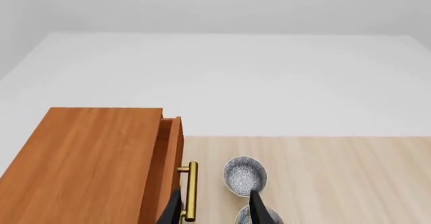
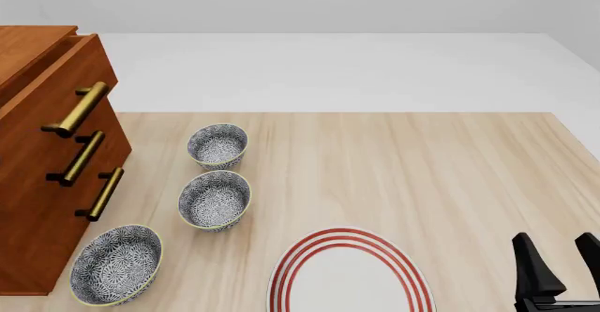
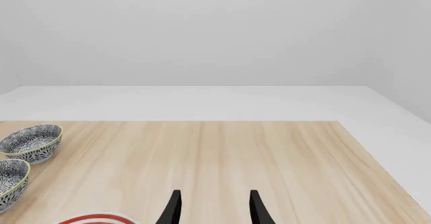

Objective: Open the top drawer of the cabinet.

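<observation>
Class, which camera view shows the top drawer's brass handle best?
The front view: the top drawer's handle shows whole, above two matching handles. The left wrist view shows it whole too, from above; the right wrist view misses it.

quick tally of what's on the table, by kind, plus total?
Cabinet: 1, with 3 drawers; the top drawer sits slightly pulled out
Patterned bowls: 3 ()
Red-striped plate: 1
Total: 5 things
</observation>
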Controlling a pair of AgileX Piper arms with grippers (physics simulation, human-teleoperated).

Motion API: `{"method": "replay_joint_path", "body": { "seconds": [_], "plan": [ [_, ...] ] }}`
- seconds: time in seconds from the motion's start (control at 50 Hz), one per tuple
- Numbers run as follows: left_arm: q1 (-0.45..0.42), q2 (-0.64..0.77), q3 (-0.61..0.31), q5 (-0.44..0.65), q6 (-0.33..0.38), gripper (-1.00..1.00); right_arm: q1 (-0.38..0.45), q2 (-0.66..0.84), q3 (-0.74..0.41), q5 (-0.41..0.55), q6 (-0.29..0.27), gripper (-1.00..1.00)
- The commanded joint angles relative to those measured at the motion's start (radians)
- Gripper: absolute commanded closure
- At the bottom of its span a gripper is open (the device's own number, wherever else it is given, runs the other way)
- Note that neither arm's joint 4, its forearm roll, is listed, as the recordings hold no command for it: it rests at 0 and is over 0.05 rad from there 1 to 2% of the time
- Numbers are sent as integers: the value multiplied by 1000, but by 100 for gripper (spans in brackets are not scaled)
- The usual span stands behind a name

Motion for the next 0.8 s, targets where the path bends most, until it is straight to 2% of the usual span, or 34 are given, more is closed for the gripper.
{"method": "replay_joint_path", "body": {
  "seconds": [0.02, 0.5, 0.8],
  "plan": [
    [29, -4, 27, 6, -18, -100, 0, 0, 0, 0, 0, -100],
    [59, -16, 141, -56, -24, -100, 0, 0, 0, 0, 0, -100],
    [74, -17, 158, -69, -8, -100, 0, 0, 0, 0, 0, -100]
  ]
}}
